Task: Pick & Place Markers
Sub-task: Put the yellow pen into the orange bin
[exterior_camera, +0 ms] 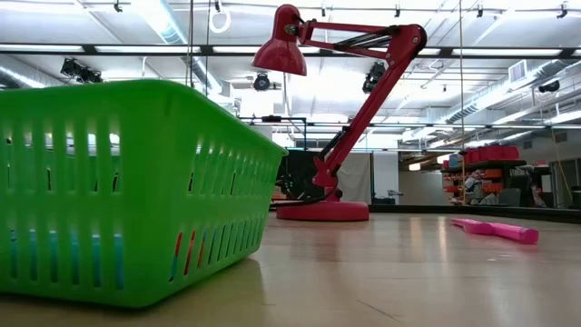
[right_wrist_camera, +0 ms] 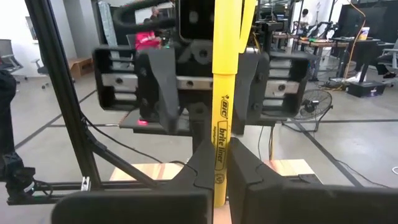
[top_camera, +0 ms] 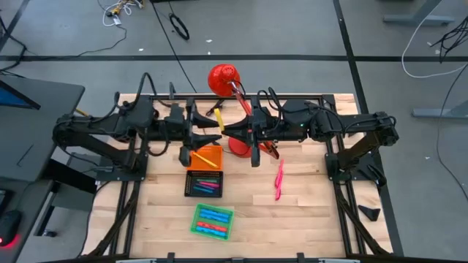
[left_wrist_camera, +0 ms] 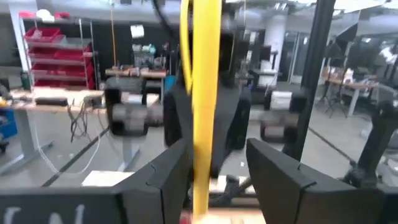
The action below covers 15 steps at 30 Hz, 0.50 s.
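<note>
yellow marker (right_wrist_camera: 219, 112): mid-air above bench (top_camera: 307, 219), between both arms, beside lamp (top_camera: 223, 77)
right end effector (right_wrist_camera: 219, 183): clenched on marker's lower barrel
left end effector (left_wrist_camera: 214, 168): fingers apart either side of marker, not clamped
handling: light, stiff, smooth plastic; likely slips, so grip mid-barrel square
pink marker (top_camera: 278, 179): loose on bench

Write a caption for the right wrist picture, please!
Right gripper shut on a yellow marker, facing the left gripper.
</note>
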Each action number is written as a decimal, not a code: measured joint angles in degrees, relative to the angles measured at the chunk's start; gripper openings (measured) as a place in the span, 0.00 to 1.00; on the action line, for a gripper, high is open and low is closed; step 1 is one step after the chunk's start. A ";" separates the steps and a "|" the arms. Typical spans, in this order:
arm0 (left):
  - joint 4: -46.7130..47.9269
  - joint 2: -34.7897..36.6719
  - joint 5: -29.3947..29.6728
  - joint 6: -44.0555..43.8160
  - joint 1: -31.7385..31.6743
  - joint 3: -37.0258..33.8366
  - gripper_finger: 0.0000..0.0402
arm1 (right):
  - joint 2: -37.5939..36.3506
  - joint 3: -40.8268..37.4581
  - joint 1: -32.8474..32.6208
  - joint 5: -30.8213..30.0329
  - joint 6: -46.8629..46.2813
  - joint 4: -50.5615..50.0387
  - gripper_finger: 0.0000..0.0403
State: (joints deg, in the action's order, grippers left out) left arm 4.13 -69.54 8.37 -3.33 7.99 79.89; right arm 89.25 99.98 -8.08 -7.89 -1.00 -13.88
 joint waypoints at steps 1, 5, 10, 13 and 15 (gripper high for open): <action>-0.53 -0.90 -0.01 0.33 -0.12 1.25 0.43 | 0.00 0.00 0.00 0.01 0.01 0.11 0.02; -0.27 -2.83 0.38 1.48 -0.33 3.78 0.49 | 0.00 0.00 -0.07 0.18 0.01 -0.02 0.02; 1.57 -3.31 0.38 1.17 -0.63 4.59 0.52 | 0.02 0.00 -0.28 0.43 0.18 0.08 0.02; 1.90 -3.32 0.39 1.05 -0.63 4.59 0.50 | 0.02 0.00 -0.31 0.43 0.42 0.16 0.02; 1.67 -3.31 0.52 1.07 -0.63 4.59 0.47 | 0.02 0.00 -0.31 0.43 0.40 0.16 0.02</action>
State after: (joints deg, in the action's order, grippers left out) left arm 5.80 -72.86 8.89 -2.26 7.35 84.49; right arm 89.27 99.98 -8.38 -7.46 -0.60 -13.71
